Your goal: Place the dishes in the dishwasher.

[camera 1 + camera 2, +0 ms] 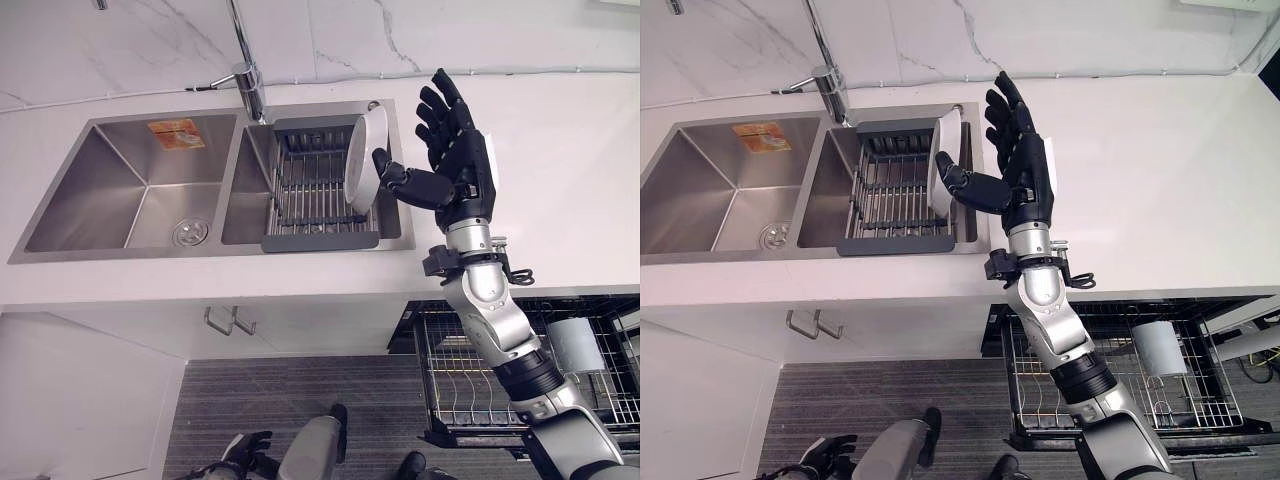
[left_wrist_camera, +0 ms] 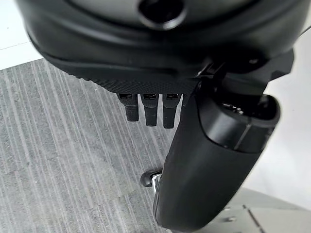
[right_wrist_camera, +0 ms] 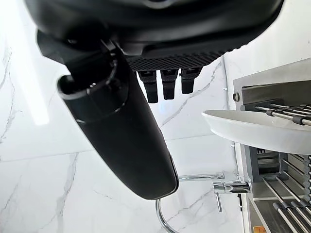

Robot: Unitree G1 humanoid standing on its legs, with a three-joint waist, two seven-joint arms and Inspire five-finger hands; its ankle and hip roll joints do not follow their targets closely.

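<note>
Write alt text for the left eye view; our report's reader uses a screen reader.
The robot's open right hand reaches toward a white plate standing on edge in a drying rack in the right basin of a steel sink. Below the counter, a pulled-out dishwasher rack waits.

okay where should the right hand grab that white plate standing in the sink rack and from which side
Probably by the upper rim of the white plate, coming from its right, counter side. It stands on edge in the drying rack, so that rim is free. The open right hand is already beside it, thumb toward it.
</note>
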